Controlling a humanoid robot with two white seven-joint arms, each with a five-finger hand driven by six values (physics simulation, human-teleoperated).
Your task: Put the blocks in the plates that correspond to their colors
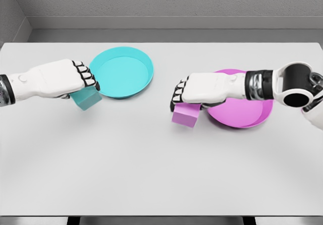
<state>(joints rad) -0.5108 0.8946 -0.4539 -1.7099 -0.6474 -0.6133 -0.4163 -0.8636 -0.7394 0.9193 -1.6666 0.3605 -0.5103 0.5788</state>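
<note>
White bench [151, 174], broad bare surface nearest the camera, its front edge along the bottom of the head view. Pink block [184, 115], a cube, under the fingers of the right hand [202, 90]; the hand lies knuckles-up with fingers curled down over the block's top, clamped on it; the block sits just beside the left rim of the pink plate [247, 115] and outside it; whether the block touches the bench or is lifted cannot be told. Right arm enters from the right edge and passes over the pink plate, hiding part of its bowl. Teal block [87, 99], also a cube, tilted, held beneath the curled fingers of the left hand [60, 78], which is closed on it; the block is just beside the lower left rim of the teal plate [132, 68], not within it. Left arm enters from the left edge. Teal plate, round with raised rim, holds nothing inside, standing slightly farther back than the pink one; the two plates are well apart. Grey wall [161, 3] beyond the bench's far edge.
</note>
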